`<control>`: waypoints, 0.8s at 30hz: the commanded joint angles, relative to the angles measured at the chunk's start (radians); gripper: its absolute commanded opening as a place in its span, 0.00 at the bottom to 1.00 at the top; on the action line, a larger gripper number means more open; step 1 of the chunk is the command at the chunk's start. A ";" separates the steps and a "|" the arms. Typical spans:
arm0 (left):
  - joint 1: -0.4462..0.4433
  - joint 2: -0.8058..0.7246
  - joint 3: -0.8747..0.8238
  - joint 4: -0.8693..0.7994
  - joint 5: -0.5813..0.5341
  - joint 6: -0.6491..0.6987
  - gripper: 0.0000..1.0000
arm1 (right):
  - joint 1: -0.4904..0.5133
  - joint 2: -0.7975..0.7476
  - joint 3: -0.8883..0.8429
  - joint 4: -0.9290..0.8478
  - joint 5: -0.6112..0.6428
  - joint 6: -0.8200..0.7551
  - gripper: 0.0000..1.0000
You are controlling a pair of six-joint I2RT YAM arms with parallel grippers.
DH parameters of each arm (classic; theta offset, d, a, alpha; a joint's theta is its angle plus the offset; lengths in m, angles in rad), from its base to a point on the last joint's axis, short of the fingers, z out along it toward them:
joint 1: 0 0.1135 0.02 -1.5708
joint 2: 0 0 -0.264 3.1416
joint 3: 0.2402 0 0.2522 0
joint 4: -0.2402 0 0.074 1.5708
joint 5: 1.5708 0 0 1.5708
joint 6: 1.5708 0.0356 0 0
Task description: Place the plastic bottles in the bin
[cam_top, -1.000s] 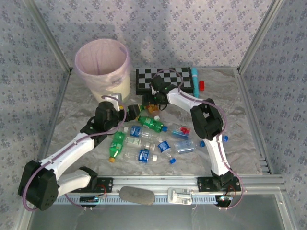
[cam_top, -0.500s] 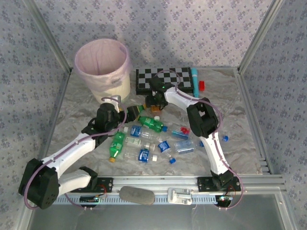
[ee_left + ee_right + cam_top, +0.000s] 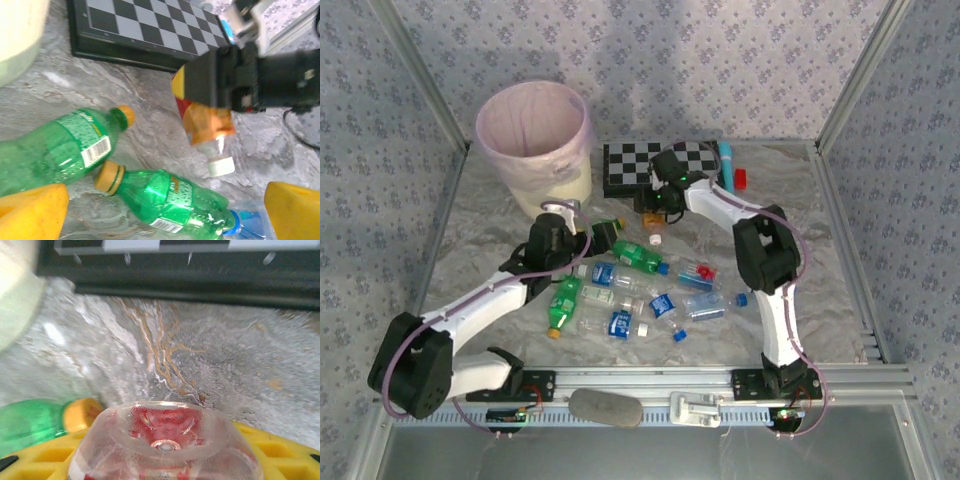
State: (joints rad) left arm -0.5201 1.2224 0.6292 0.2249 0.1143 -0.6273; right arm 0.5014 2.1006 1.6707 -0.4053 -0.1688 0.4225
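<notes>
My right gripper (image 3: 656,203) is shut on a clear bottle with an orange-red label (image 3: 207,122), which hangs white cap (image 3: 220,165) down just in front of the checkerboard. In the right wrist view the bottle's base (image 3: 165,432) sits between the yellow fingers (image 3: 37,460). My left gripper (image 3: 162,212) stands open above two green bottles with yellow caps (image 3: 170,197) (image 3: 60,152). Several more plastic bottles, green (image 3: 563,300) and clear with blue labels (image 3: 620,322), lie in the middle of the table. The bin (image 3: 560,180) stands at the back left.
A black-and-white checkerboard (image 3: 665,165) lies behind the right gripper, with a teal marker pen (image 3: 727,165) and a small red block (image 3: 741,179) at its right end. A grey pad (image 3: 605,407) rests on the front rail. Metal frame posts border the table.
The right gripper has closed on the orange-labelled bottle and lifted it, shifting slightly right. The left gripper has edged forward toward the green bottles, still open.
</notes>
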 commanded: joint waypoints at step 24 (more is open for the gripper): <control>-0.104 0.371 0.339 0.151 0.255 0.057 1.00 | -0.063 -0.335 -0.356 0.397 -0.383 0.225 0.54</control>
State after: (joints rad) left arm -0.6201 1.5711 0.9138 0.3866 0.3519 -0.6136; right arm 0.4324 1.8034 1.3369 -0.0402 -0.5152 0.6186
